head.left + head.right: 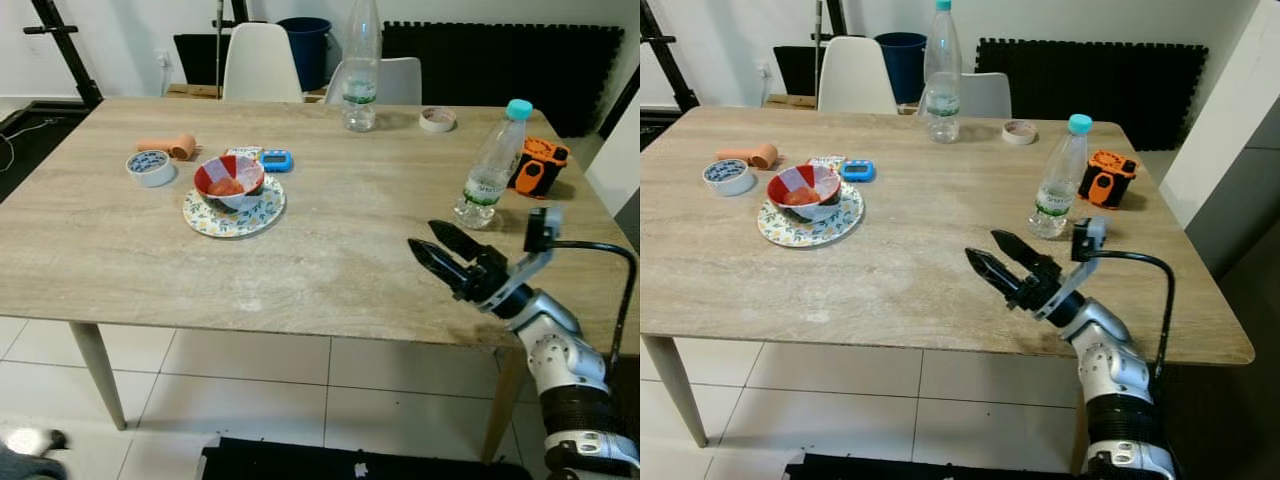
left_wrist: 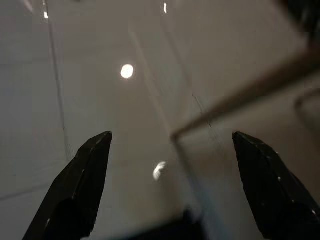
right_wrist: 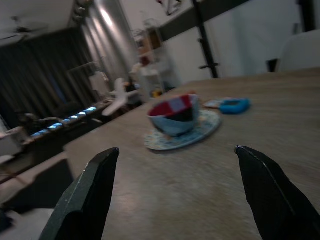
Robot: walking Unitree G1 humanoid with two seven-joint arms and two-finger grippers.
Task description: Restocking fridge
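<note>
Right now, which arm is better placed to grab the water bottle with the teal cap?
Right. The right gripper is open above the table, close beside the teal-capped water bottle. The left gripper hangs open over floor tiles, away from the tabletop.

right gripper (image 1: 982,250) open above table (image 1: 900,260), near bottle (image 1: 1057,180).

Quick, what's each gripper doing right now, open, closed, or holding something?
Left gripper: open, holding nothing, hanging above the tiled floor.
Right gripper: open, holding nothing, over the wooden table, short of the water bottle.
</note>
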